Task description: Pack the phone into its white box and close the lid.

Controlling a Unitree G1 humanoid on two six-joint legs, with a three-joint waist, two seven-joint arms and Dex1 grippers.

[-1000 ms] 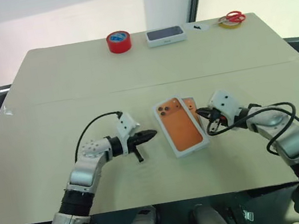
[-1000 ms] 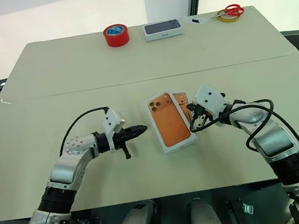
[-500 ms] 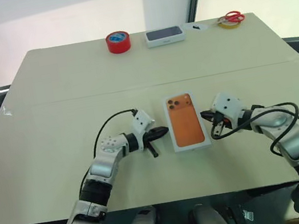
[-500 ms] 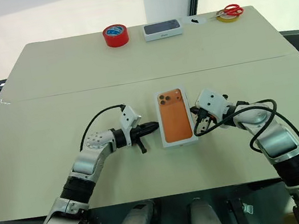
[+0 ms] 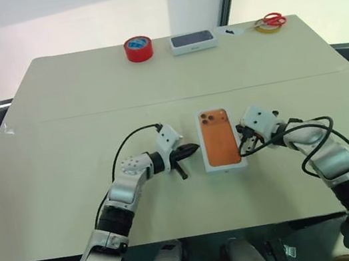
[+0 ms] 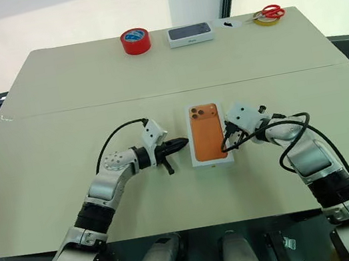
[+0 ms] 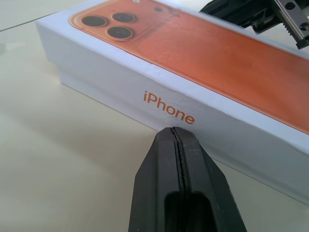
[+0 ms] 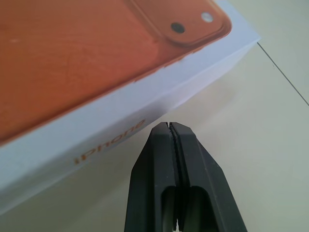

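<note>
We see the lid point(image 5: 220, 138) seated on the white box point(image 7: 120, 102), lower centre of frame. Left gripper point(image 5: 193, 148) fingers pressed together, tip at the box's left side. Right gripper point(image 5: 242, 146) fingers together too, tip against its right side, gripping nothing.

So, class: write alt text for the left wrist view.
A white box's lid, printed with an orange phone picture and "iPhone" on its side, lies on a beige table. The left gripper, jaws shut, points at that side.
</note>
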